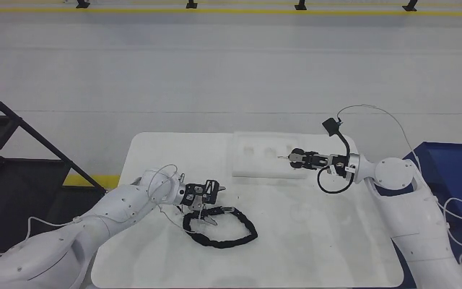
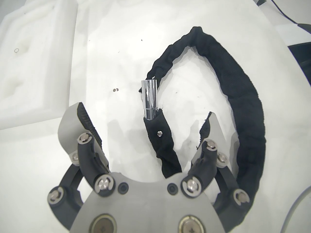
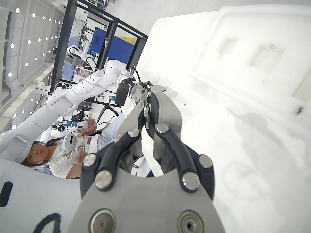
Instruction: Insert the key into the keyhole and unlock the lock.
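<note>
Down low over the left front of the bench [image 1: 325, 238]: left pincer [image 1: 211, 202] [image 2: 144, 116], spread wide and gripping nothing. Straddles one end of the lock [image 1: 238, 237] [image 2: 243, 93], a chain in a black fabric sleeve lying in a loop on the bench. Frames, between the two fingers [image 2: 82, 122], a sleeved end with a chrome cylinder [image 2: 150, 99] sticking out of it and pointing away from the wrist. Touches that end with neither finger, by the look of the left wrist view. Covers part of the loop's other side, which runs under the pincer's base.

Over on the right, well apart from the lock: right pincer [image 1: 294, 157] [image 3: 150, 95], closed on the key [image 1: 281, 156] [image 3: 146, 112]. Hangs off the bench, above the near right part of a white foam tray [image 1: 253, 155] [image 2: 36, 49] [image 3: 243, 49]. Clamps the key's round head between the pads, leaving a thin blade poking out toward the left arm's side in the top view.

Behind both, at the bench's far middle: the foam tray with shallow square recesses, and a small ring [image 3: 271, 46] in one of them.
</note>
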Controlling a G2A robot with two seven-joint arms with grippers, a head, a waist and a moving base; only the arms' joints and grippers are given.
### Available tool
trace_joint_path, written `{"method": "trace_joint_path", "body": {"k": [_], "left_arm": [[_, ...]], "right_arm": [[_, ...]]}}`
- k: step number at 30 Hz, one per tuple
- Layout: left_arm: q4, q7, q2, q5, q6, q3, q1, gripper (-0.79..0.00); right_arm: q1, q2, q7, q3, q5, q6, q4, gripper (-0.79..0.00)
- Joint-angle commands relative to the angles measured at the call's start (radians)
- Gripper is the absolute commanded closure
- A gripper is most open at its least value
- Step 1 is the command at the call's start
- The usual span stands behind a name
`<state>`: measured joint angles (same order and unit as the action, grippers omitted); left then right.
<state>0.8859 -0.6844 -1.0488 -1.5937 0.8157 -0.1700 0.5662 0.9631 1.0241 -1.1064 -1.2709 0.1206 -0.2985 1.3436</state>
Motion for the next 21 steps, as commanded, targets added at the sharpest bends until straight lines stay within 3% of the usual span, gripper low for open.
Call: {"method": "trace_joint_path", "body": {"k": [1, 10, 15, 17, 21], "left_arm": [[-0.019, -0.014, -0.014, -0.019, -0.001, 0.000, 0.001, -0.785], [-0.079, -0.037, -0.066, -0.068, 0.003, 0.000, 0.001, -0.773], [-0.106, -0.039, -0.088, -0.090, 0.012, 0.000, 0.000, -0.388], [-0.116, -0.039, -0.095, -0.097, 0.013, -0.001, 0.000, -0.323], [-0.127, -0.048, -0.106, -0.116, 0.015, -0.001, -0.001, -0.031]], "right_arm": [[0.000, 0.000, 0.000, 0.000, 0.000, 0.000, 0.000, 0.000], [0.000, 0.000, 0.000, 0.000, 0.000, 0.000, 0.000, 0.000], [0.000, 0.000, 0.000, 0.000, 0.000, 0.000, 0.000, 0.000], [0.000, 0.000, 0.000, 0.000, 0.000, 0.000, 0.000, 0.000], [0.000, 0.000, 0.000, 0.000, 0.000, 0.000, 0.000, 0.000]]}}
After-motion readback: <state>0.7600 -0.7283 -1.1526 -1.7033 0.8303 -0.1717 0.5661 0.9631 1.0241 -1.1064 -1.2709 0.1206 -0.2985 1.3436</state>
